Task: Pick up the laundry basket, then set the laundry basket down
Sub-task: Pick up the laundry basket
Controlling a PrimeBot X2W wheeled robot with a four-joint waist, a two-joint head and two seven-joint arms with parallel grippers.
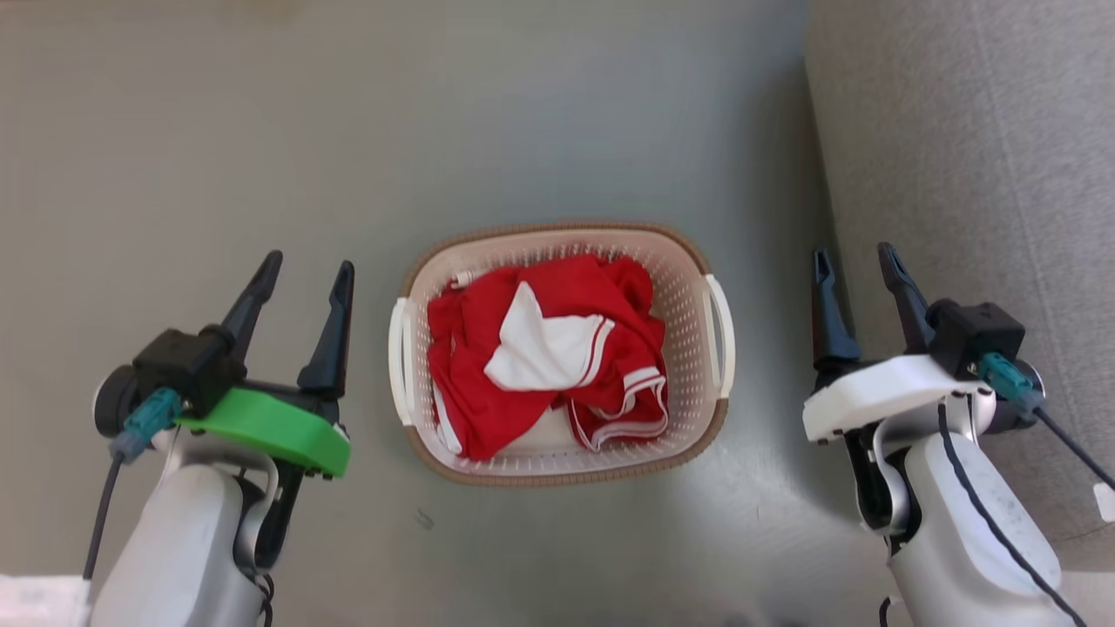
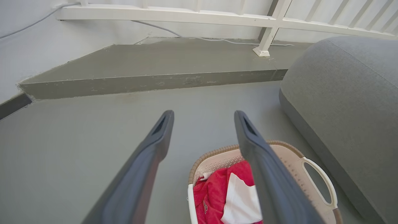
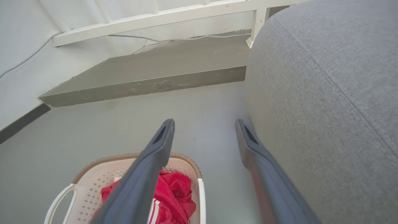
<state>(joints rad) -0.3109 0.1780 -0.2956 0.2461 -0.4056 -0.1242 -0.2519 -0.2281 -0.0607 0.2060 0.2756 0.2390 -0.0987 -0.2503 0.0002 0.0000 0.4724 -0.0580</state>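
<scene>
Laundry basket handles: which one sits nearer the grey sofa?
The right handle, beside the right end effector and the grey sofa; the left handle faces the left end effector, away from it.

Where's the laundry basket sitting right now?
In the head view the laundry basket sits on the grey floor, centred between the left gripper and right gripper, touching neither; grey upholstered furniture stands further right.
</scene>
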